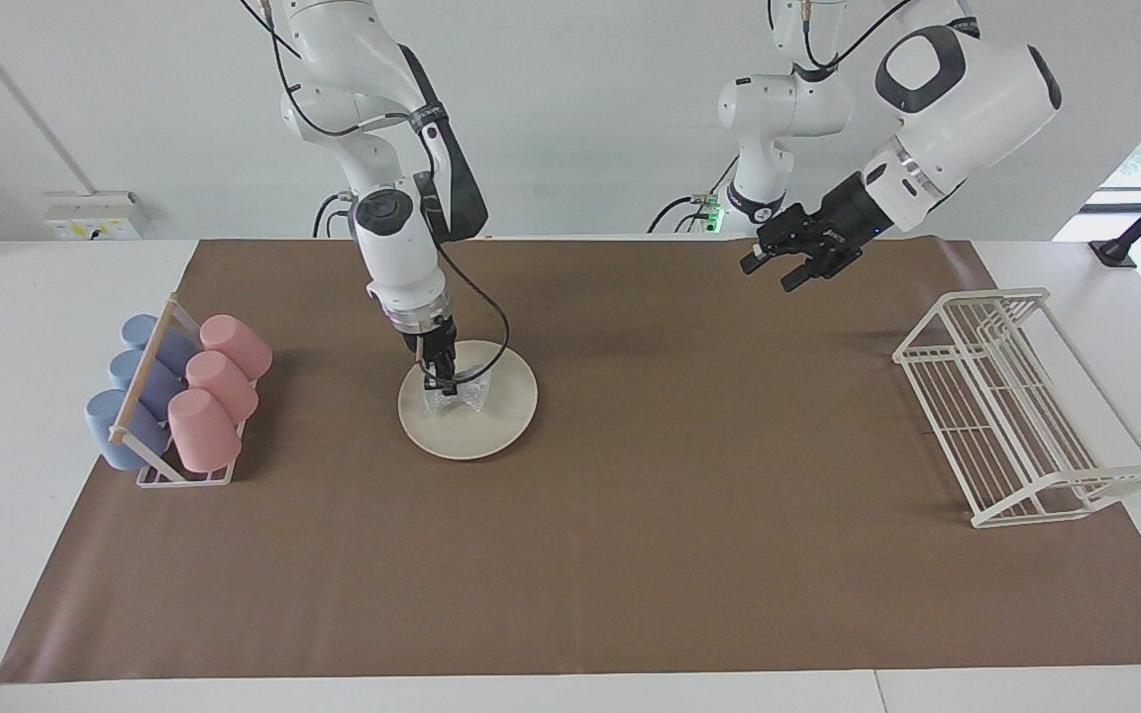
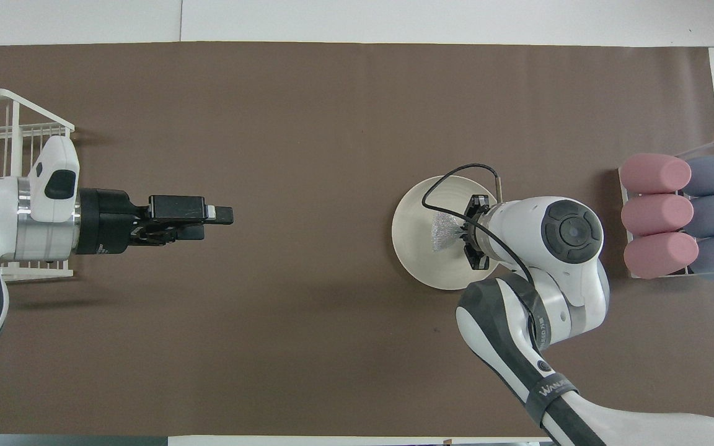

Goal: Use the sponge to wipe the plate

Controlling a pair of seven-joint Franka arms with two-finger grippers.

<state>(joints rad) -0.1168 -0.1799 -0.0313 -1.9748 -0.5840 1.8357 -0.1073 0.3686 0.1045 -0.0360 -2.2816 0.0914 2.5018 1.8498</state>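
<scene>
A brown mat (image 1: 630, 555) is spread over the white table (image 1: 26, 555), with pink cups (image 1: 219, 391) and blue cups (image 1: 130, 396) held in a small rack (image 1: 184, 477) at the right arm's end and a white wire rack (image 1: 1016, 406) set at the left arm's end.

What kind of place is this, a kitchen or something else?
Probably a robotics lab set up as a mock dishwashing station: two robot arms at a table covered with brown paper, a plate, a rack of pink and blue cups and an empty white wire dish rack.
</scene>
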